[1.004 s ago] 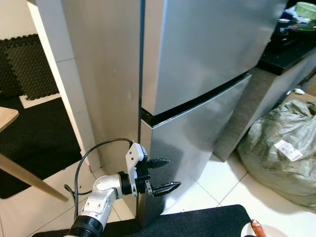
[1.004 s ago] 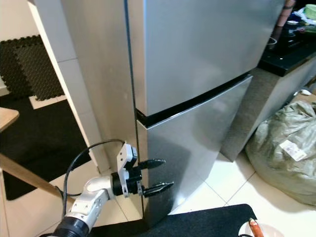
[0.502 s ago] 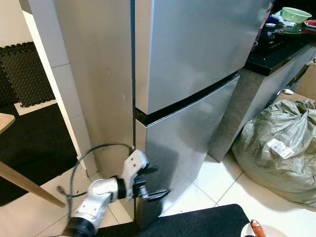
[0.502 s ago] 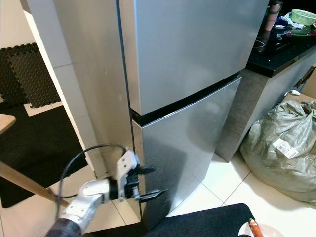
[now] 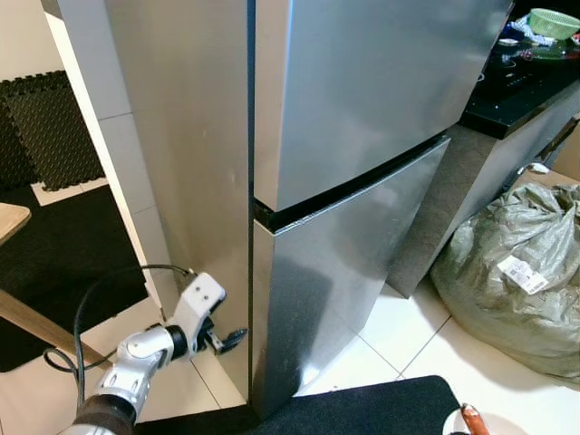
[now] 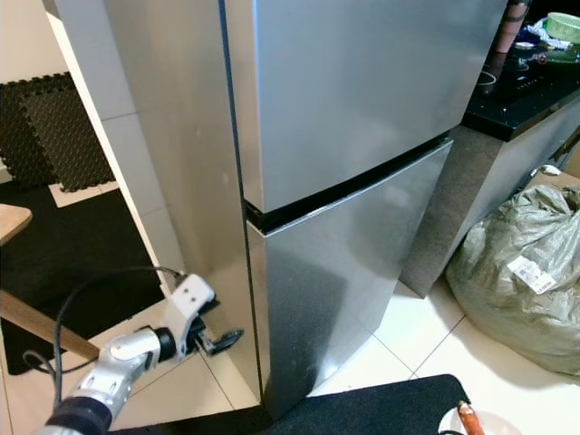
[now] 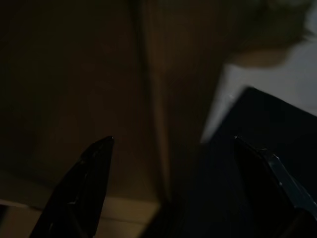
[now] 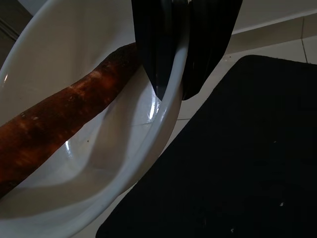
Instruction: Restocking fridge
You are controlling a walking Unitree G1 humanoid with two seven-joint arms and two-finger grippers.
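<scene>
- Our right claw [image 8: 171, 74] is clamped on the rim of a white bowl [image 8: 89, 163], one black finger inside the wall and one outside.
- The bowl is smooth and glossy, round with a rolled lip, and it holds one long reddish-brown root with rough, mottled skin, a carrot [image 8: 64, 119] by the look of it, lying along the inner slope.
- In the head views only a slice of the bowl and the carrot's tip show at the bottom right corner, above a black mat [image 5: 362, 408] on pale floor tiles.
- Our left claw [image 5: 227, 340] sits low beside the fridge's [image 5: 362, 136] left front corner, near the lower door [image 5: 344, 272]; its fingers stand well apart in the dim wrist view.
- The fridge is brushed silver steel, both doors closed, a dark seam between them.
- To its right stands a black-topped bench [image 5: 526, 91] carrying a green basket [image 5: 553, 20].
- A bulging grey-green sack [image 5: 507, 281] with a white label slumps on the floor below it.
- A wooden table edge [image 5: 14, 222] shows at far left.
</scene>
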